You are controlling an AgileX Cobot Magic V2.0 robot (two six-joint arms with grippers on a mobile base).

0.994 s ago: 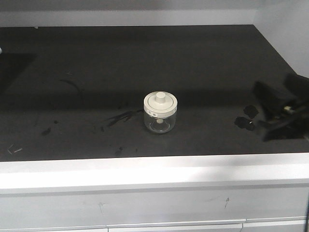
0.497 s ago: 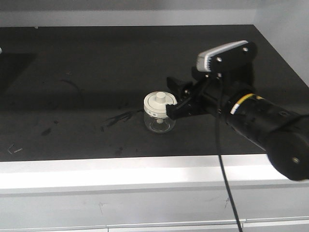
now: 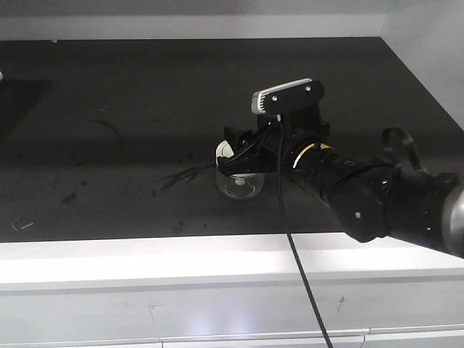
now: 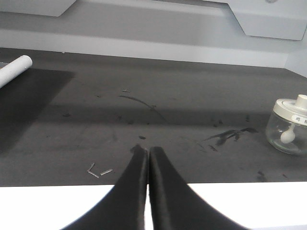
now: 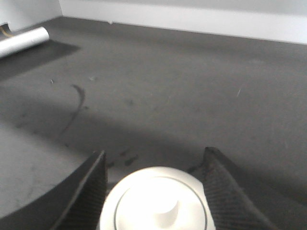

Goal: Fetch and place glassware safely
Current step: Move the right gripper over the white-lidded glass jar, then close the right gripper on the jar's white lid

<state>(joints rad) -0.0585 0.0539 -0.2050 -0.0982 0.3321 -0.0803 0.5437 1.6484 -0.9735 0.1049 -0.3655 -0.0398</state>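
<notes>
Jar (image 3: 239, 187) on the tabletop (image 3: 109, 145), about midway across and nearer the front edge. Right pincer (image 5: 156, 191) in from the right, one finger either side of the lid. Left pincer (image 4: 146, 158) at the front edge, well left of the jar. Tube (image 4: 14, 69) far left, further back.

A dark, matte tabletop (image 3: 145, 80) fills the scene, backed by a pale wall (image 3: 181, 27) along its far edge. A white tube (image 4: 14, 69) lies at the tabletop's far left corner. Black scuff marks (image 3: 181, 175) streak the tabletop's centre, with a thin curved scratch (image 3: 109, 129) left of centre. Small pale slivers (image 4: 98, 170) lie near its white front ledge (image 3: 181, 257), above grey drawer fronts (image 3: 217, 308).
</notes>
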